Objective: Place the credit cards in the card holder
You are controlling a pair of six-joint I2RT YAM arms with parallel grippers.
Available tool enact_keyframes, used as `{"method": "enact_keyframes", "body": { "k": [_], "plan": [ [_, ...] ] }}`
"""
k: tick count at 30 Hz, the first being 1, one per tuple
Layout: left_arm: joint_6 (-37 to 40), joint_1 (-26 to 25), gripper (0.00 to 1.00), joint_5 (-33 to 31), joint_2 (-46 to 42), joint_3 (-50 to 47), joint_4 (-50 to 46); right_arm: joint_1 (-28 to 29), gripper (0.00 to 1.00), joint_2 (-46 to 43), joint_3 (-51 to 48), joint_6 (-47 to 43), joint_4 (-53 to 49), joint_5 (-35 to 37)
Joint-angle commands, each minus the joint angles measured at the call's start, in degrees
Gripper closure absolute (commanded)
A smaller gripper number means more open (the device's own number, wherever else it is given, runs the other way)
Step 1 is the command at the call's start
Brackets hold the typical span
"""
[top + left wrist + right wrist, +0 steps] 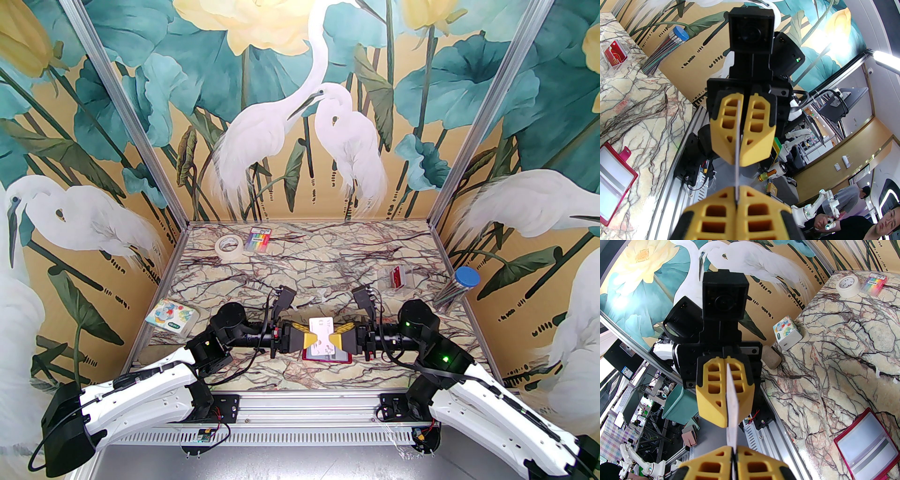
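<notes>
Both arms meet over the near middle of the marble table (262,281), wrists turned inward and facing each other. The left gripper (307,336) is closed on one long edge of a pale credit card (322,333). The right gripper (338,340) pinches the opposite edge, its fingertips meeting on the card in both wrist views. The card hangs between them, clear of the table and directly above the open red card holder (349,360), which lies flat near the front rail. A second pale card with a grey stripe (864,444) rests in the holder; whether it is seated in a slot cannot be told. In judgement, the card is light, thin and stiff but will bow if squeezed end to end. Its smooth faces are likely to slip in a shallow pinch. It is best held by one end only, well onto the flat faces, leaving the leading edge free to enter a slot. The holder is soft and unsecured, so it may slide under a push. A masking tape roll (228,247) and a clear plastic case (397,277) stand well apart.
</notes>
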Motion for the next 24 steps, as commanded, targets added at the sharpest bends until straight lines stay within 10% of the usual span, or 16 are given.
{"method": "enact_keyframes", "body": {
  "k": [1, 22, 24],
  "plan": [
    [-0.36, -0.02, 1.0, 2.3, 1.05, 0.69, -0.42, 0.42, 0.91, -0.65, 0.62, -1.42, -0.75, -1.0],
    [-0.11, 0.0, 1.0, 4.89, 3.85, 0.84, -0.09, 0.87, 1.0, -0.77, 1.12, -2.34, -2.42, -1.27],
    [0.18, -0.01, 0.8, 3.75, 3.39, 0.79, -0.64, 0.87, 1.0, -0.52, 1.63, -3.15, -4.05, 0.03]
  ]
}}
